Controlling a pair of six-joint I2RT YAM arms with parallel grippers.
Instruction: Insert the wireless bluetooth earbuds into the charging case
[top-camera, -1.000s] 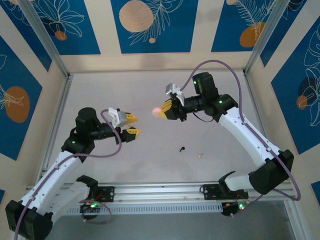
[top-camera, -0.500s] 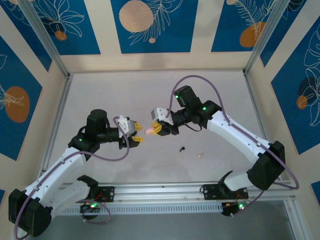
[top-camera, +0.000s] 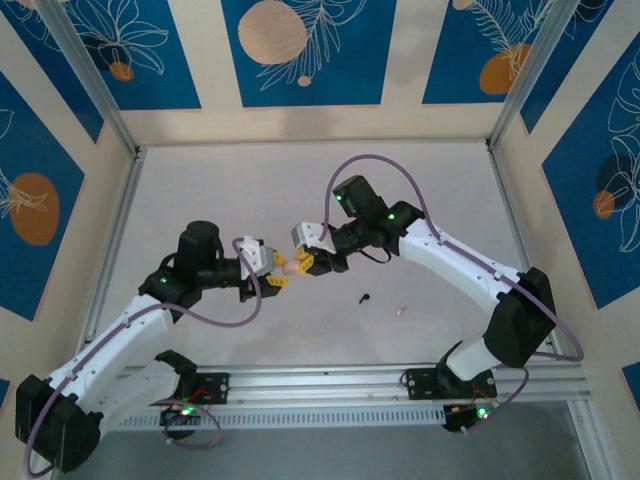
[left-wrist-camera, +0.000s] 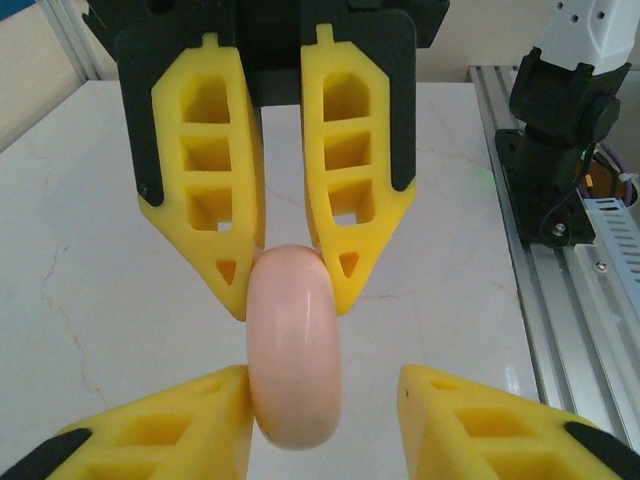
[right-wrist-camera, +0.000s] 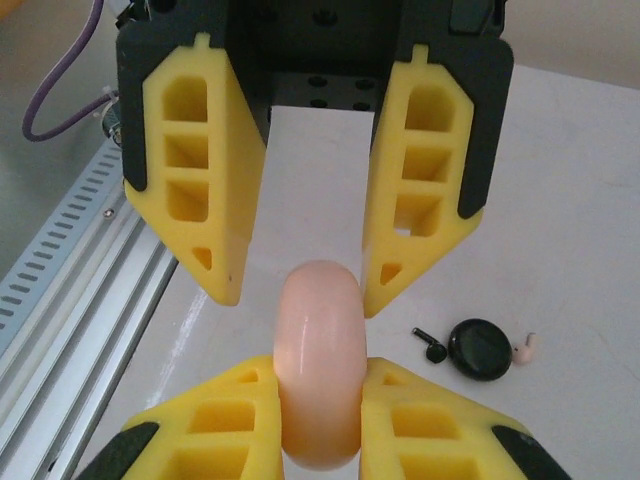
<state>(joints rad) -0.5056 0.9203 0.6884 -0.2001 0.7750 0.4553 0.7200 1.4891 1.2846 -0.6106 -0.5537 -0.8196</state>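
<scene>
Right claw (left-wrist-camera: 292, 288) is clamping the pink round charging case (left-wrist-camera: 294, 345) by its two flat faces and holding it on edge in mid-air above the table (top-camera: 230, 190). Left claw (left-wrist-camera: 322, 380) is facing it tip to tip, jaws standing apart and straddling the same case. One finger is touching a face and the other is sitting clear with a gap.

This is looking like a hand-over or a two-claw hold, probably so the case can be re-gripped or opened before any bud goes in. That is a judgement only. From this edge-on angle no seam or hinge is showing, so open or shut cannot be told.

Black earbud (right-wrist-camera: 432, 346) is lying loose on the table just beside a round black disc (right-wrist-camera: 478, 349). Pale pink earbud (right-wrist-camera: 524, 349) is lying at the disc's other side. Both are well apart from the claws and neither is sitting in the case.

No brand, label or writing is showing legibly on the case, buds or claws.
</scene>
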